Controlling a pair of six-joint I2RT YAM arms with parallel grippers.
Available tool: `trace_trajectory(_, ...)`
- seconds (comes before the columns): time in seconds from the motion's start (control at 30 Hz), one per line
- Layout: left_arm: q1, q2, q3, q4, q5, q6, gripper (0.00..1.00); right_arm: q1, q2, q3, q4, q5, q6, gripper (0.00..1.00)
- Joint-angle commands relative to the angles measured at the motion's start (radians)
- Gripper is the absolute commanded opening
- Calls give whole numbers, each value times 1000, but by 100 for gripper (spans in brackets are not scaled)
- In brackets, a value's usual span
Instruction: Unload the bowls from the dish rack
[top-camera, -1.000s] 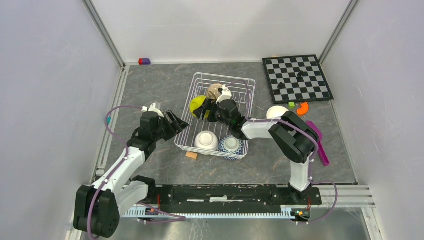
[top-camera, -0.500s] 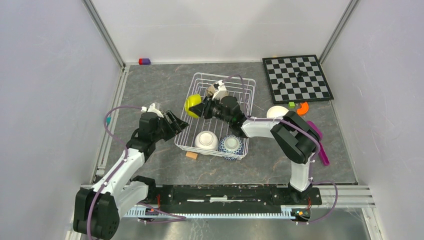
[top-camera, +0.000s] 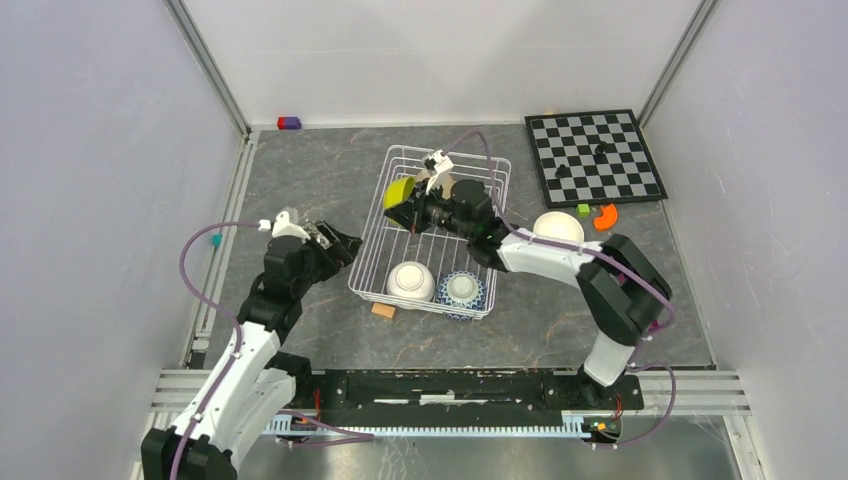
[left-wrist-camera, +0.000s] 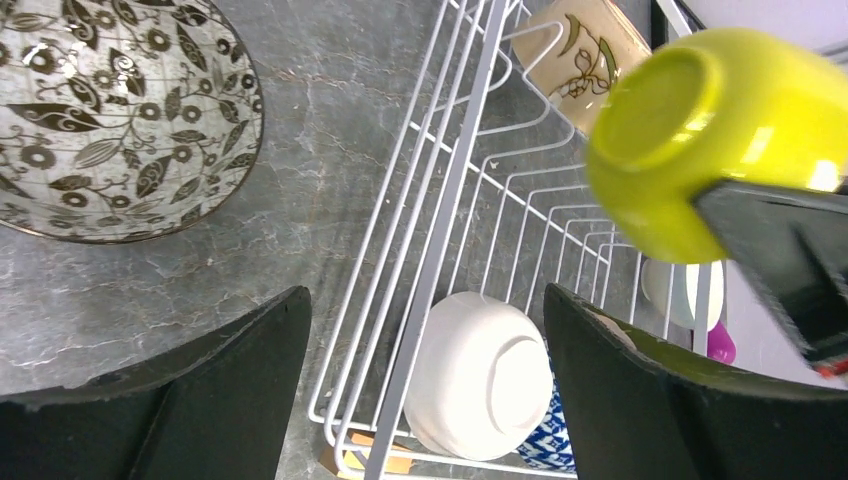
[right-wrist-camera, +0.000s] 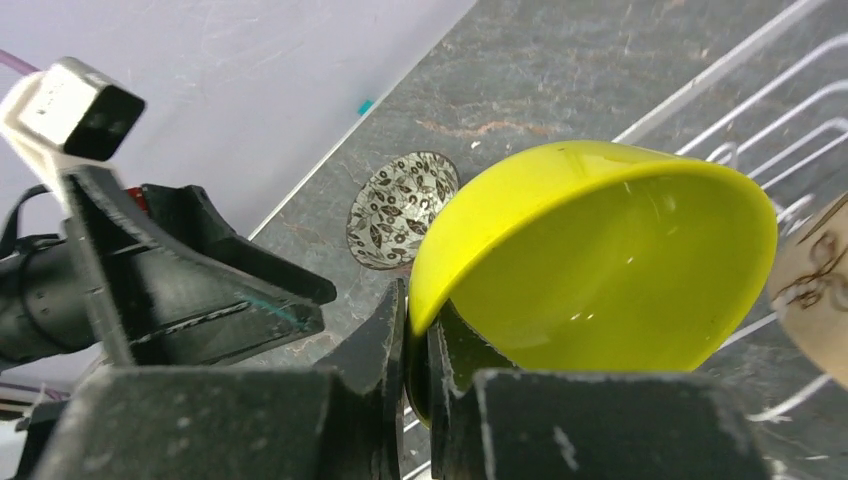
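**Top external.** The dish rack (top-camera: 497, 172), a rectangular basket of thin white wire, sits mid-table. The right gripper (top-camera: 410, 210) pinches the rim of the glossy yellow-green bowl (top-camera: 399, 190), which is held over the rack's far-left corner. The bowl is tipped on its side, with its mouth towards the right arm. Inside the near end of the rack a plain white bowl (top-camera: 411, 281) lies foot-up, just beside a blue-and-white bowl (top-camera: 463, 289). A tan bowl (top-camera: 444, 186) shows just behind the gripper. A second white bowl (top-camera: 558, 227) stands on the grey marbled table (top-camera: 300, 170), right of the rack. The left gripper (top-camera: 338, 243) hangs at the rack's left side. The chessboard (top-camera: 595, 157) lies far right.

**Left wrist.** The left gripper (left-wrist-camera: 425, 300) is spread wide and holds nothing; its matte black fingers (left-wrist-camera: 200, 400) straddle the rack's (left-wrist-camera: 440, 215) side rail. The yellow-green bowl (left-wrist-camera: 700, 130) turns its round foot to this camera. Only here and in the right wrist view does a floral bowl (left-wrist-camera: 110, 120) appear clearly. It is pale with dark leaf scrolls and stands mouth-up on the table outside the rack. The tan bowl (left-wrist-camera: 590, 50) bears a painted leaf motif.

**Right wrist.** The right gripper (right-wrist-camera: 420, 345) is pressed onto the yellow-green bowl's (right-wrist-camera: 600, 260) rim, one finger inside and one outside. The smooth, shiny interior faces this camera. The floral bowl (right-wrist-camera: 403, 208) lies beyond, beside the left gripper (right-wrist-camera: 300, 300).
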Motion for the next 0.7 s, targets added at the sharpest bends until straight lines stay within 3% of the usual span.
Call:
trace_trajectory(0.0,-1,-52,-17,-21,-81,-10,92,-3,-159,1,-110,-13,-207,8)
trace_trajectory(0.13,-1,-49,-18,-26,-63,-7,92,-3,-252,-29,-253,34,-353,11)
trace_trajectory(0.33,-2,-44,-8,-60,-68,16,92,-3,-403,-89,-468,234,-507,12)
trace_trajectory(0.67,-2,-24,-1,-44,-48,4,92,-3,-732,-354,-527,541,-522,9)
